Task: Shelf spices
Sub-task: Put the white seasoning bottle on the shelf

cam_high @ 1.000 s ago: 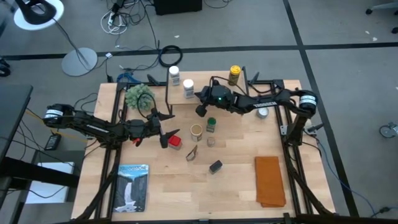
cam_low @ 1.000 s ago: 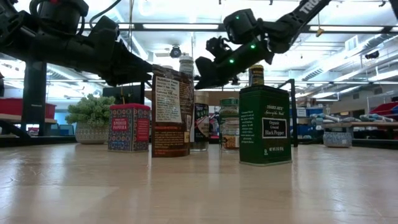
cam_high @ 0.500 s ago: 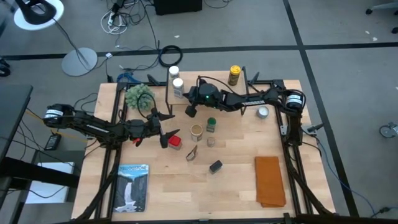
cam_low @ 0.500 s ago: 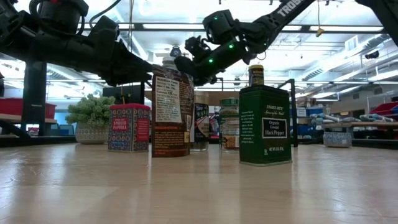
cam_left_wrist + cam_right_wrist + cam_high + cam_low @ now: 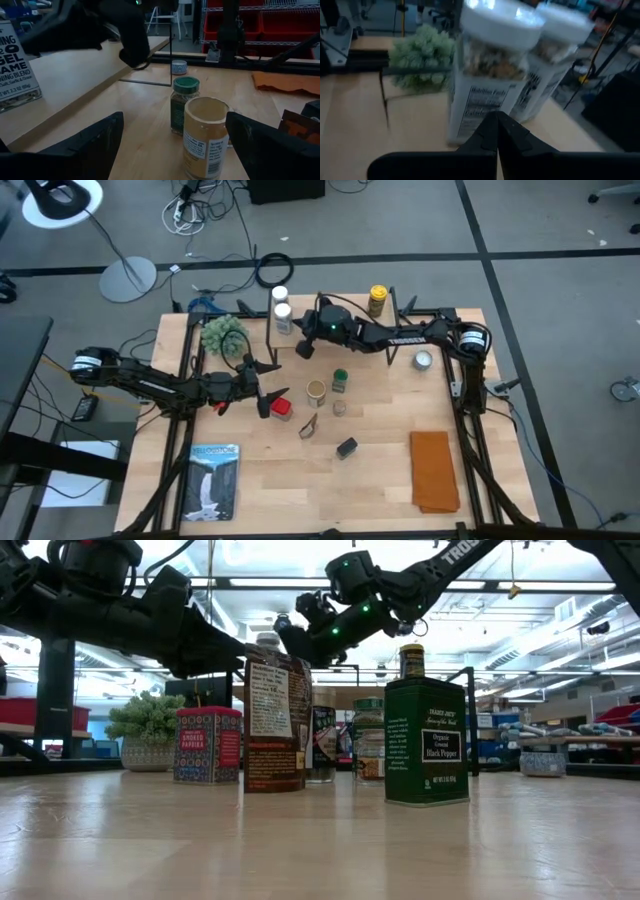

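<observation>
Nudging a white-capped clear plastic spice jar (image 5: 492,75) on the far-left light-wood shelf (image 5: 330,320), the right gripper (image 5: 305,348) is working with fingers together; rigid, light and smooth-walled, the jar is probably inviting a mid-body hold. The left gripper (image 5: 262,385) is waiting, fingers apart.

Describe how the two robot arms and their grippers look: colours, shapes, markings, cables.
Both arms are dark, slim and jointed. The left arm has a white band near its base and a small red spot by the wrist. Its gripper, the left gripper, has two flat black fingers. The right arm has white lettering, a white band at its base and green lights near the wrist. The right gripper is black and tapered.
</observation>
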### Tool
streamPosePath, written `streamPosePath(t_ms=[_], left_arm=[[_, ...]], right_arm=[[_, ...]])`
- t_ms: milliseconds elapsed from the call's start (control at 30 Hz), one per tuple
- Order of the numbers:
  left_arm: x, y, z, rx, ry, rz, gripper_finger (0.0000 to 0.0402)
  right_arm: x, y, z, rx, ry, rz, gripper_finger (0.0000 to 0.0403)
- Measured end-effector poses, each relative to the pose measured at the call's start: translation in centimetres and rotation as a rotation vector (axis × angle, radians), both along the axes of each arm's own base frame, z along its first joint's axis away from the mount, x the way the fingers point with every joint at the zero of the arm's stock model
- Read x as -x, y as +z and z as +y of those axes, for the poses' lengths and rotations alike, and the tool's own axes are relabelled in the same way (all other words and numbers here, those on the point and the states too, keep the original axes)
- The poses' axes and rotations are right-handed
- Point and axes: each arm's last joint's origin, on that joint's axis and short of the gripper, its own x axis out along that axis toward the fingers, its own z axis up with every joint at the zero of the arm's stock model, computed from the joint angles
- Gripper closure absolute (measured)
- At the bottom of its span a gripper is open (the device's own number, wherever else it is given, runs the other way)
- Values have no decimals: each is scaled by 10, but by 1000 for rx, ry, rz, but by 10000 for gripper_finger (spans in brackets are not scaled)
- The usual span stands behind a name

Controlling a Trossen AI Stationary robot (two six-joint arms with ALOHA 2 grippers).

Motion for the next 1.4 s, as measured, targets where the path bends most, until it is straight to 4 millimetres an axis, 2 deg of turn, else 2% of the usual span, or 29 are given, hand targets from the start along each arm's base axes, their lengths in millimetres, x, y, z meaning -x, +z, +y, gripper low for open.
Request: streamPosePath(t_ms=[233, 800, 933, 1233, 1400], left_arm=[[0, 0, 0, 0, 0, -1, 44], [0, 0, 0, 0, 0, 0, 44], [0, 0, 0, 1, 0, 0, 44], [0, 0, 0, 3, 0, 0, 44], [0, 0, 0, 3, 1, 0, 44]], right_arm=[[-2, 6, 1, 59, 48, -37, 403], [0, 12, -9, 92, 42, -86, 402], [2, 10, -11, 97, -31, -61, 401], [-3, 10, 2, 66, 3, -77, 402], [2, 15, -13, 82, 20, -130, 402]])
